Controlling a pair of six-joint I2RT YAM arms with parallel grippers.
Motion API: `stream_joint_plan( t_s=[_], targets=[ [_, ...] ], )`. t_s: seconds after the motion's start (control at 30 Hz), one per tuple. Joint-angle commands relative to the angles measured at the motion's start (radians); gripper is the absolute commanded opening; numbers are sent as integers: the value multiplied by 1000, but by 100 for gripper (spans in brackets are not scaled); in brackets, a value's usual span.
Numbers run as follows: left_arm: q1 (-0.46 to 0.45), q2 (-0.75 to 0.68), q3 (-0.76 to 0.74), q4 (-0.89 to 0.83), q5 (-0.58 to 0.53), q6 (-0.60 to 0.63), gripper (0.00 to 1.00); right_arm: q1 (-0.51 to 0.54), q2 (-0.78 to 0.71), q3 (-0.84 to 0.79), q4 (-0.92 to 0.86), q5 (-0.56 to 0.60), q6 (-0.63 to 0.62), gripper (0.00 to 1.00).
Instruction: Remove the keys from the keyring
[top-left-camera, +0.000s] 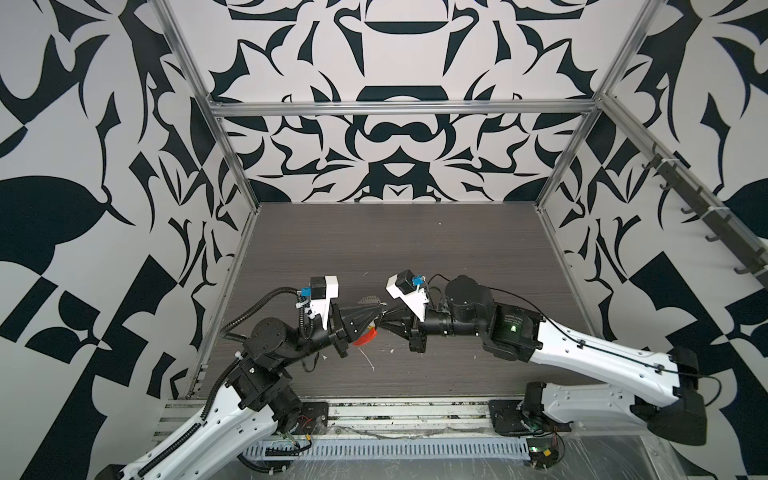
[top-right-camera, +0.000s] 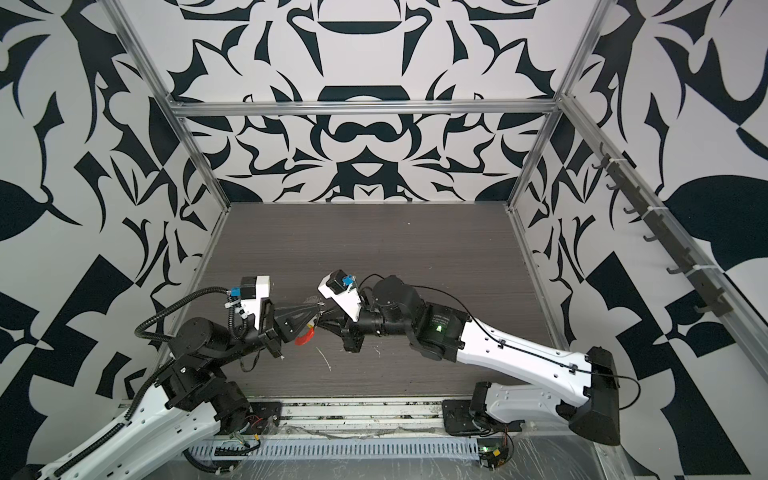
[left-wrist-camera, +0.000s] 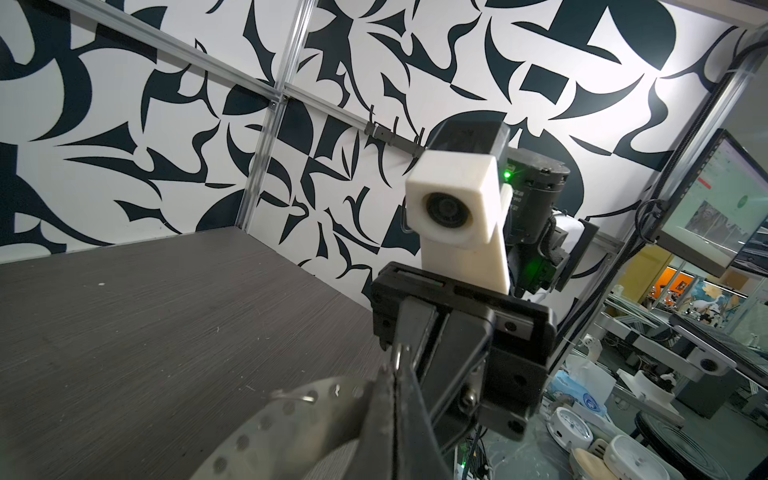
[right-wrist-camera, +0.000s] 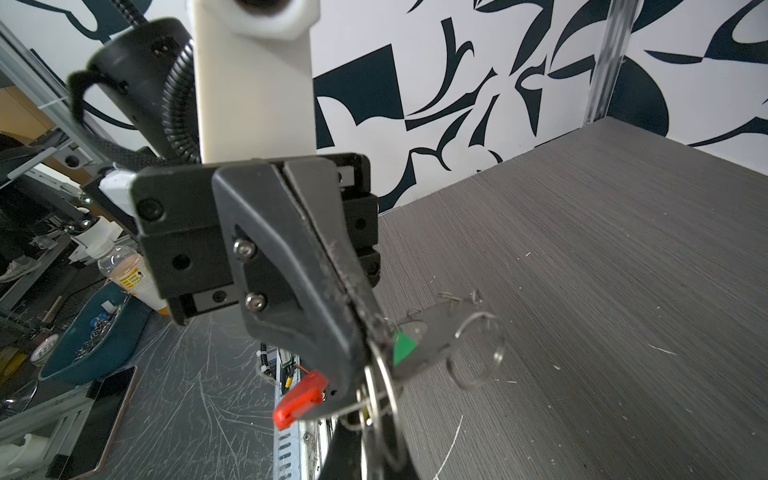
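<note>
Two arms meet tip to tip near the front middle of the bench, with one keyring between them.

Keyring: thin silver metal with one flat arc punched with small holes and one red sleeve. It is held up clear of the bench at the spot where the arms meet. In both top views the sleeve hangs on the near side, just under the left arm's tip.

Left fingers: pressed together and clamped on a thin silver ring. The left wrist view shows the metal running out from between them.

Right fingers: pressed together, with their tips just beside the left ones, pinching a small silver loop.

Green key: plastic tag, seen in the right wrist view only. It lies against the flat arc, just beside the tips of the left fingers. It is not off the keyring, as far as can be told.

Further loops: several silver rings bunch below the tips of the left fingers, overlapping one another. One more ring stands out at the far end of the arc, blurred. Which ring belongs to which tag cannot be told.

Bench surface: dark grey wood grain, marked with pale scratches and specks.
</note>
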Motion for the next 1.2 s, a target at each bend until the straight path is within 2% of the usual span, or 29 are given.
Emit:
stream_joint_plan(
  t_s=[0.0, 0.07, 0.1, 0.23, 0.27, 0.5, 0.63, 1.0, 1.17],
  targets=[
    [-3, -2, 34, 85, 44, -1, 0, 22, -25, -7, -40, -3, -4, 8],
    [-3, -6, 40, 60, 59, 8, 0, 21, -61, -10, -66, 12, -5, 24],
    [-3, -8, 43, 49, 62, 12, 0, 22, -79, -13, -73, 11, -3, 29],
    [-3, -16, 45, 26, 65, 26, 0, 21, -167, -20, -85, -1, -1, 43],
    [-3, -16, 45, 26, 67, 29, 0, 22, -189, -23, -79, 2, 0, 44],
    [-3, -5, 44, 43, 90, 27, 0, 22, -240, -19, 12, 95, 26, 43],
    [-3, -10, 37, 55, 89, 17, 0, 21, -197, -2, 38, 116, 40, 34],
    [-3, -3, 36, 57, 90, 15, 0, 22, -160, 5, 82, 69, 54, 28],
    [-3, 1, 33, 63, 90, 14, 0, 22, -139, 12, 98, 48, 63, 20]
  ],
)
